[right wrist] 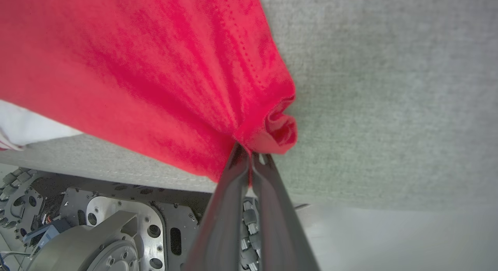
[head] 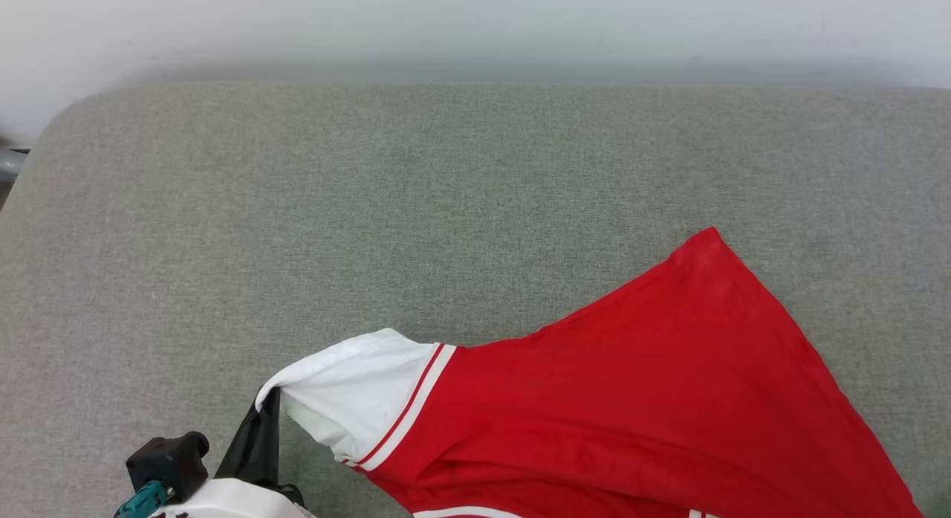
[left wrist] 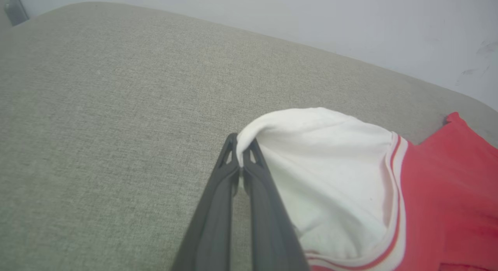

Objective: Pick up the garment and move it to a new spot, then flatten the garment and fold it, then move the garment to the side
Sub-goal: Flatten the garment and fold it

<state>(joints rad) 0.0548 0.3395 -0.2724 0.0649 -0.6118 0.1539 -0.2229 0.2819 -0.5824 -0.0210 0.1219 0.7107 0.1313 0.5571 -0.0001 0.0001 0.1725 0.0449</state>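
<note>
The garment (head: 631, 399) is a red shirt with a white sleeve (head: 349, 399) edged in red and white stripes. It hangs stretched over the near part of the grey padded surface (head: 371, 206), one red corner lying up at the right. My left gripper (head: 266, 406) is shut on the tip of the white sleeve (left wrist: 330, 177), seen close in the left wrist view, where the gripper (left wrist: 242, 150) pinches the cloth. In the right wrist view my right gripper (right wrist: 251, 154) is shut on a bunched red edge of the garment (right wrist: 155, 76).
The grey padded surface (left wrist: 116, 107) runs wide to the left and back, ending at a pale wall (head: 475, 27). Below the surface's near edge, the right wrist view shows the robot's metal base (right wrist: 97, 224).
</note>
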